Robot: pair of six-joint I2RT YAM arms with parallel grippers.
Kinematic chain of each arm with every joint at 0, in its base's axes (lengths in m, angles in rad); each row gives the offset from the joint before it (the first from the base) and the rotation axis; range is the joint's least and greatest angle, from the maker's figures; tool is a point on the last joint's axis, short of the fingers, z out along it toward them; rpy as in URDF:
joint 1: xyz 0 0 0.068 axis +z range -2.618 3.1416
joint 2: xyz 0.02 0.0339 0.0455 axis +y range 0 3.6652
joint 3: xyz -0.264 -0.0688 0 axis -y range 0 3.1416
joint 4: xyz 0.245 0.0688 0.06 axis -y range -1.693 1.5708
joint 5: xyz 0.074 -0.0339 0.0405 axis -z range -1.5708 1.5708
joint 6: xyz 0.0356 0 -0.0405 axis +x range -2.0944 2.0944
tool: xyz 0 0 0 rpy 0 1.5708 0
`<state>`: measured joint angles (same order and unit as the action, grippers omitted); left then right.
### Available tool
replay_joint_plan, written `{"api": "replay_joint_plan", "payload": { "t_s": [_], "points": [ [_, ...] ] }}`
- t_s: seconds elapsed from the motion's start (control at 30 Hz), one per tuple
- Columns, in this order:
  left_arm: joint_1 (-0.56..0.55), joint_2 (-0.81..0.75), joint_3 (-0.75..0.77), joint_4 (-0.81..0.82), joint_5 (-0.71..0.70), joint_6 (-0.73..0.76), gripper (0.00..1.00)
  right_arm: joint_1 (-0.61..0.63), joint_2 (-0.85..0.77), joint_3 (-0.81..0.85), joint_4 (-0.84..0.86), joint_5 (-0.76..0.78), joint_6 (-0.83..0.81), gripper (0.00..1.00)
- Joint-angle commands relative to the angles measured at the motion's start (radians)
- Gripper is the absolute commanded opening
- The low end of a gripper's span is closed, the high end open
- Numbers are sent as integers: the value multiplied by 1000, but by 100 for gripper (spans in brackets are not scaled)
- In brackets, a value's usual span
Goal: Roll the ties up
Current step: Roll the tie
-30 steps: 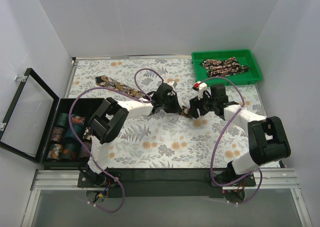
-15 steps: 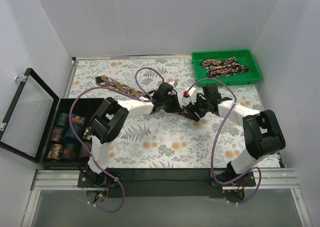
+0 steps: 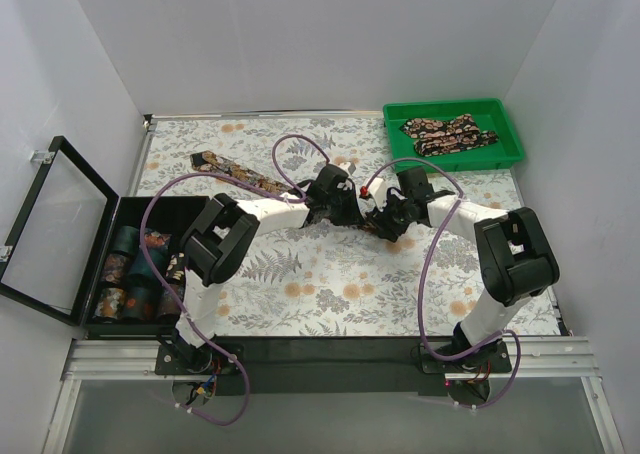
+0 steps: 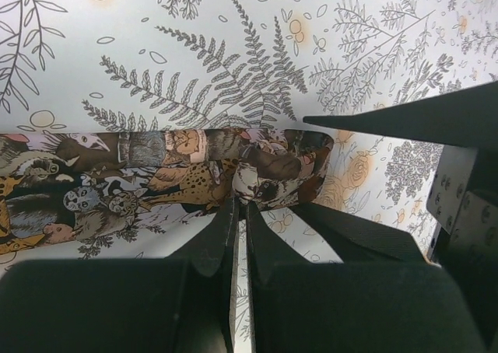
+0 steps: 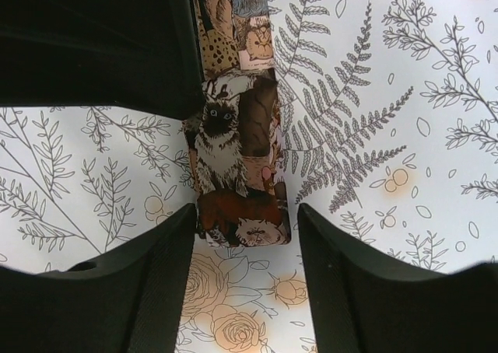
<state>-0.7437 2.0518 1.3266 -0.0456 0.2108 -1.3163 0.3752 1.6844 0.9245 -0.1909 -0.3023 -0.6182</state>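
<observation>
tie (image 3: 235, 173) runs diagonally, tip pointing far-left, its central end apparently folded.

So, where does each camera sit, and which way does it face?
Top: above, behind the arms, facing down at the table; both show.
Left wrist: faces down at the tie's folded end; the shut left gripper shows.
Right wrist: faces down at that end; the open right gripper straddles it.
Both wrist views share the tie.

The place is a robotics lab test cell: plain white panels (image 3: 330, 34) box in the cloth-covered table (image 3: 330, 274) at 9, 12 and 3 o'clock, while an aluminium rail (image 3: 100, 359) at 6 o'clock carries the cabled left arm (image 3: 215, 244) and right arm (image 3: 515, 259).
</observation>
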Motion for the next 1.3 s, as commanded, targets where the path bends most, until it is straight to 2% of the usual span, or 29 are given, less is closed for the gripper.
{"api": "replay_joint_plan", "payload": {
  "t_s": [0.0,0.1,0.2,0.3,0.33,0.4,0.5,0.7,0.73,0.8,0.93,1.13,1.27],
  "points": [
    [0,8,36,-10,10,3,2,7,18,33,-35,8,-32,51],
    [0,11,37,-14,12,2,1,5,26,33,-36,20,-37,47],
    [0,15,39,-17,12,3,2,5,32,34,-42,20,-41,37],
    [0,14,37,-20,9,3,2,7,38,39,-50,15,-43,33],
    [0,13,39,-20,6,3,2,5,38,39,-53,14,-44,28],
    [0,15,42,-25,-1,11,2,7,37,39,-56,9,-44,25],
    [0,16,46,-30,-5,17,2,7,26,37,-59,15,-38,25],
    [0,13,42,-39,-2,9,2,7,-38,36,-58,20,55,41],
    [0,11,40,-39,-5,11,2,5,-51,36,-56,20,102,55],
    [0,11,39,-42,-10,12,2,-4,-78,31,-51,8,147,63],
    [0,13,37,-43,-13,17,2,-53,-136,-4,13,-49,291,66],
    [0,10,39,-46,-30,25,2,-163,-196,-110,162,-165,653,72],
    [0,11,43,-53,-36,32,2,-185,-213,-240,370,-178,866,73]
  ]
}}
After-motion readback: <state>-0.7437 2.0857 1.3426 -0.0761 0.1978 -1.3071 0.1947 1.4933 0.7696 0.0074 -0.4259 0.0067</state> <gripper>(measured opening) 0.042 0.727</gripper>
